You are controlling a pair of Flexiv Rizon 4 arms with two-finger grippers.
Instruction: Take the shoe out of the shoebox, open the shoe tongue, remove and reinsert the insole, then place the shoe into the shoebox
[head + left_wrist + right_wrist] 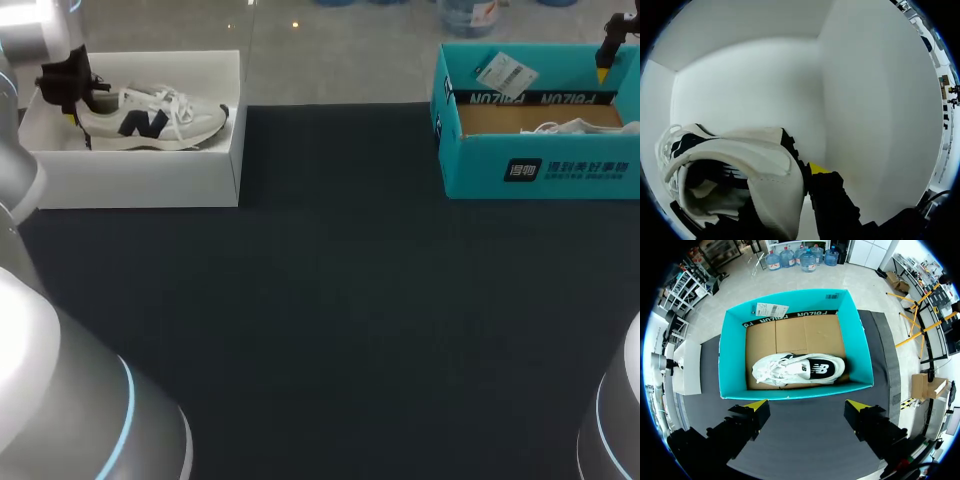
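At left, white box: sneaker, left hand at heel, grip unclear | teal shoebox: second sneaker, right hand spread

Head overlooks table; right wrist above teal shoebox, left seemingly inside white box

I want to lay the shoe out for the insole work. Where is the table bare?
Bare: the dark mat between the white box and the teal box, and in front of both. Crowded: the white box's shoe with the left gripper at its heel, and the teal box's shoe.
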